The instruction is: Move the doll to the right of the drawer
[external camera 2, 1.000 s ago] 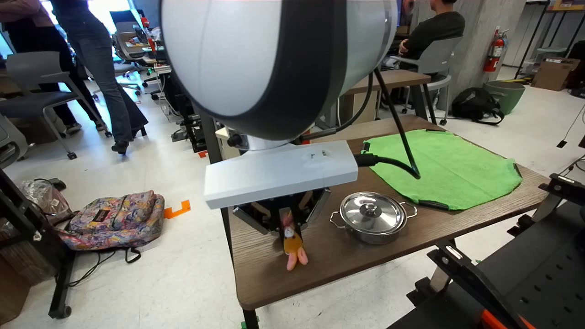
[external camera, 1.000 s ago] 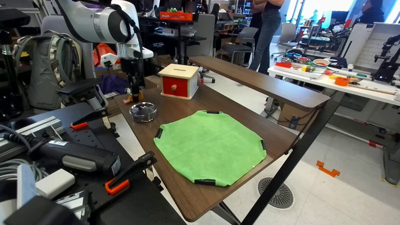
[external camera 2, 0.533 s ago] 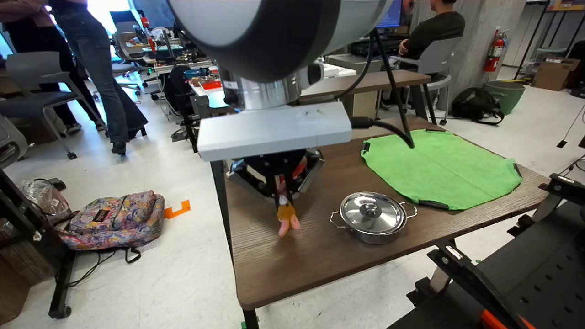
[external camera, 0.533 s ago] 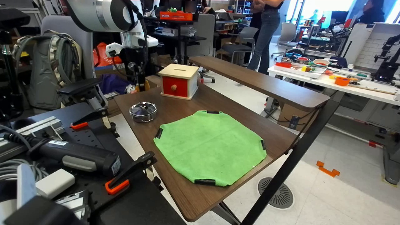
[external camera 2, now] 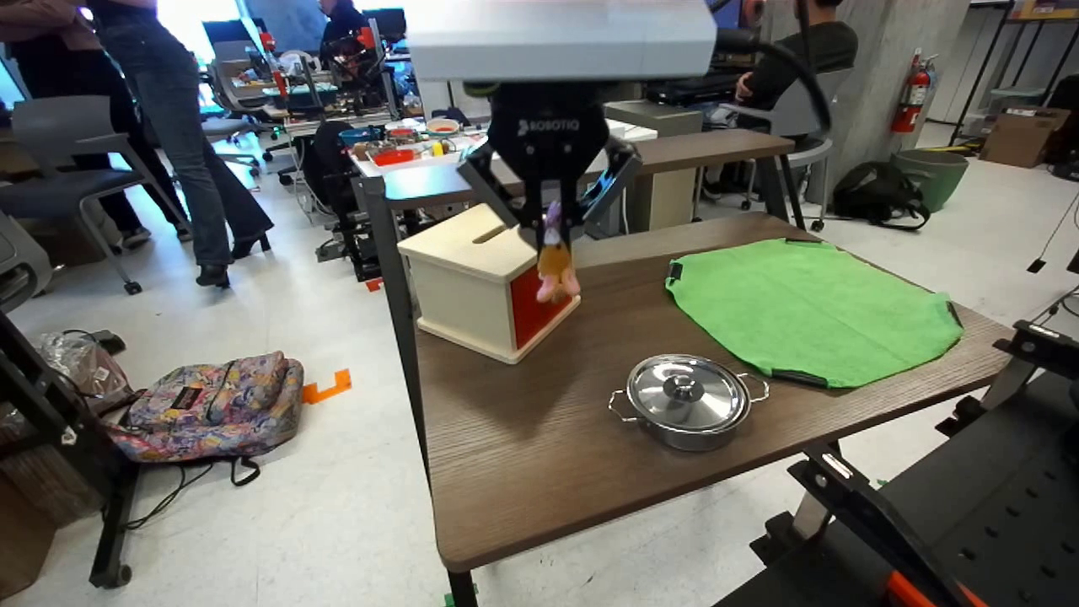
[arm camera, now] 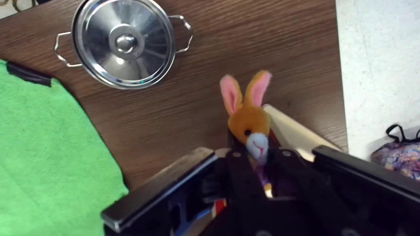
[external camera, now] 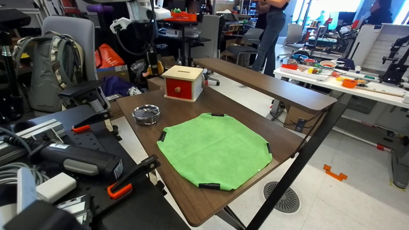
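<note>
Filling most of the work area, the brown table (external camera 2: 523, 472) is partly covered by the green cloth (external camera 2: 818, 308). Apart from that cloth, the drawer (external camera 2: 480, 295), a cream box with a red front, is set on bare wood. Above the table and near the drawer, the gripper (external camera 2: 554, 229) is held with its fingers (arm camera: 241, 170) drawn together on the doll (arm camera: 249, 123). The doll is suspended in the air, head down, and in an exterior view its head is seen against the red front; whether the drawer is touched cannot be told. The pinch is made on the purplish part behind the head, judged a good place, since the face is not squashed there. A light, soft plush is suggested by the fuzzy surface: little weight should be felt, slipping seems unlikely, and a moderate squeeze should be enough. The ears (arm camera: 259, 88), smallest of all, should be avoided as a hold; they may be bent against the drawer's edge if lowered too close.
</note>
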Action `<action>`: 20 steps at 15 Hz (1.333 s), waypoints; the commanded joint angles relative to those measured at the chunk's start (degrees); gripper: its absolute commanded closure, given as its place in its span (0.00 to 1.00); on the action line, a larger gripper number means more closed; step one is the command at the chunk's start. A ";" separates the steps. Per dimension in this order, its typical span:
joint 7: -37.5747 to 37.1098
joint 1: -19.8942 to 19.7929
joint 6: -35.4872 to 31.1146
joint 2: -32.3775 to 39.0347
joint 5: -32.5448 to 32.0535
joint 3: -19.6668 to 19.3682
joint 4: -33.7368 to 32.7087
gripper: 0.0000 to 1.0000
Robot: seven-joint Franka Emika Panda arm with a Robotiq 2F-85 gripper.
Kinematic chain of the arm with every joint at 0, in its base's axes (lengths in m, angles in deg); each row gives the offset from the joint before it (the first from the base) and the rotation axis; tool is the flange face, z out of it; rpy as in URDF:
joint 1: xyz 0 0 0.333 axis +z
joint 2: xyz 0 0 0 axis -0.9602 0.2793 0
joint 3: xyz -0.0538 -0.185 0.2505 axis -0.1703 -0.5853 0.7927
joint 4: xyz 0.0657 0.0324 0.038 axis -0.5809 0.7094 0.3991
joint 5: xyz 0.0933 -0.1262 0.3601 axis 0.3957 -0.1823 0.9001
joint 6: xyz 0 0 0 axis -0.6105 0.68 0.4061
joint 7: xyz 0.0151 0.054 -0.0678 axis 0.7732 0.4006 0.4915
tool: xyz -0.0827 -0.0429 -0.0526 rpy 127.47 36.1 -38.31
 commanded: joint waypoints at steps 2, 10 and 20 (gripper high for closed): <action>-3.09 -3.47 -0.95 -5.85 -0.71 -3.11 4.26 0.96; -4.65 -10.66 -2.63 -3.06 0.05 -6.82 1.52 0.96; -5.42 -14.16 -4.24 10.50 7.43 -7.09 -9.88 0.96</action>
